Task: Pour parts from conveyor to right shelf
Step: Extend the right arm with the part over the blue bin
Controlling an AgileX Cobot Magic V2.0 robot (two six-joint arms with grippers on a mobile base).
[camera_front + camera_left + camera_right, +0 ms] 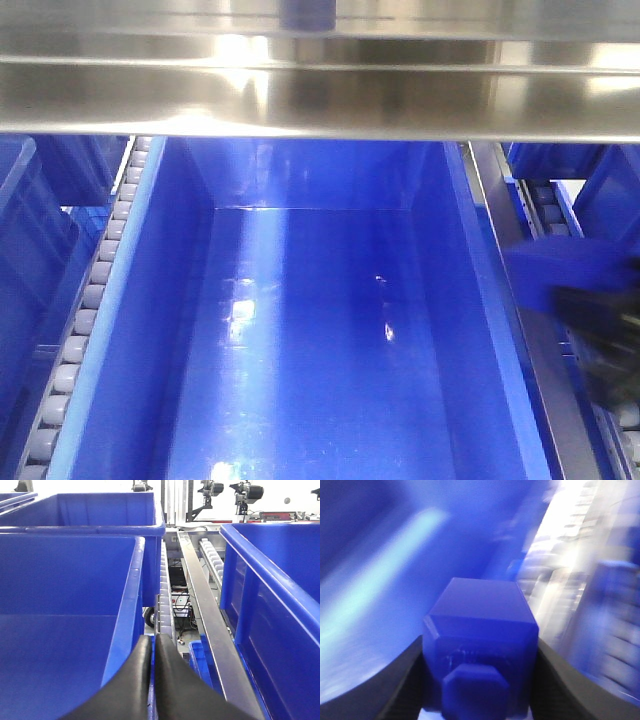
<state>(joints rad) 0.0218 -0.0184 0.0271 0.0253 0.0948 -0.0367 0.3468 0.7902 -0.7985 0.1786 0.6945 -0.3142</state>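
Gripping the blue block (480, 650) between its two dark fingers (402, 685), the right pincer (480, 680) was clamped on the part, whose short knob faced the wrist camera. The blurred surroundings in that view were blue walls to the left and pale rollers to the right, so the block's exact place over the shelf could not be told. In the front view a blurred blue shape with a dark body below it (585, 300) stood at the right edge, just beside the steel rail (500, 230) of the large bin (300, 330); it was probably this same pincer with its load.

The left pincer (152, 645) had its fingers pressed together on nothing, pointing along the roller lane (164, 585) between two bins.

As judged, the pick-up was complete and the release was still to come: the large bin's floor showed only glare, no part.

Room was open above the bin's wide mouth. Limits were the steel beam (320, 100) crossing overhead, the bin's right wall, and the rail beside it.
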